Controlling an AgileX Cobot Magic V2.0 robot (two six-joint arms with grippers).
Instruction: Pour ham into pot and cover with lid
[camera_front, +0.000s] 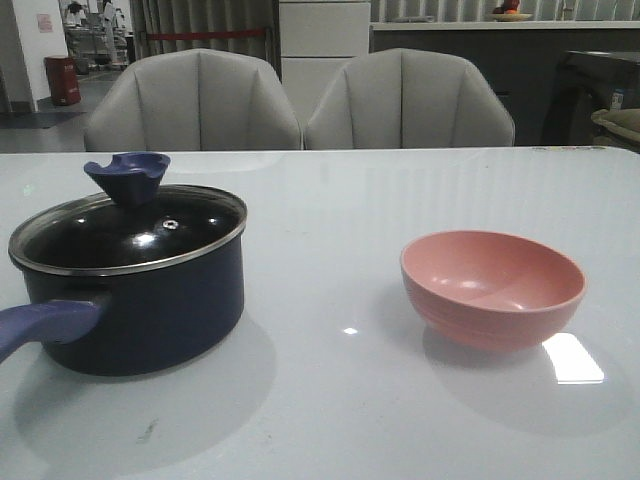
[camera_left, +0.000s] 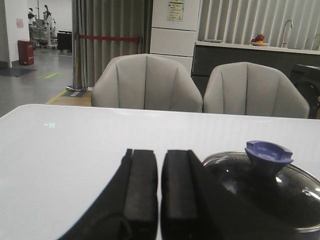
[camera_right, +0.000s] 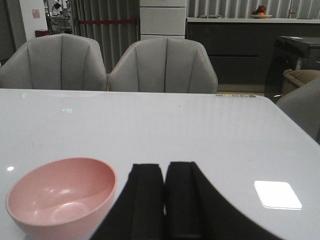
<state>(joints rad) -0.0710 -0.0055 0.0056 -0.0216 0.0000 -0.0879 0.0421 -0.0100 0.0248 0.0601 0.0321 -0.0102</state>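
Observation:
The dark navy pot (camera_front: 150, 310) stands at the table's left with its blue-purple handle (camera_front: 45, 325) pointing to the left. The glass lid (camera_front: 130, 232) with the blue knob (camera_front: 127, 176) rests on it, seen also as the lid (camera_left: 280, 192) in the left wrist view. The ham is hidden. A pink bowl (camera_front: 492, 287) sits to the right, and its inside shows nothing in it (camera_right: 60, 197). My left gripper (camera_left: 160, 160) is shut and holds nothing, just beside the pot. My right gripper (camera_right: 165, 172) is shut and holds nothing, beside the bowl. Neither gripper shows in the front view.
Two grey chairs (camera_front: 195, 100) (camera_front: 410, 100) stand behind the white table's far edge (camera_front: 320, 152). A bright light patch (camera_front: 572, 357) lies on the tabletop near the bowl.

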